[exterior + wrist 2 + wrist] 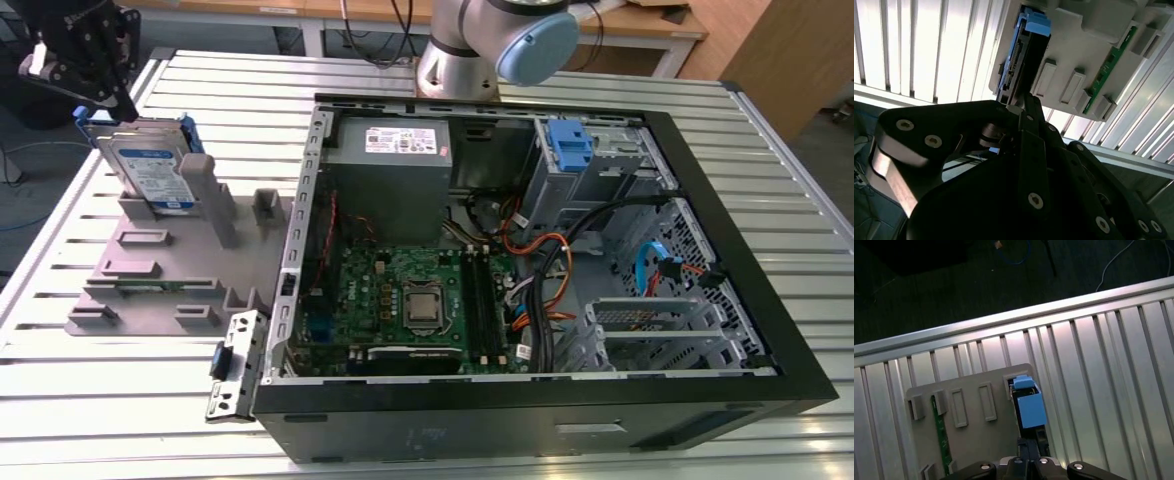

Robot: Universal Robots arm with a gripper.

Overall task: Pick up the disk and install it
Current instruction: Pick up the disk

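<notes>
just below the hand (120,105), the disk (158,170) stands upright in the grey fixture (147,270) on the counter (107,400). whether the hand clamps it cannot be told. the disk is not yet lifted, and the open computer case (747,300) lies well away from the hand.

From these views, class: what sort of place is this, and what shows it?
Likely a robotics lab bench: a robot arm, an open computer case on a slatted metal table, and a grey fixture holding the disk.
</notes>
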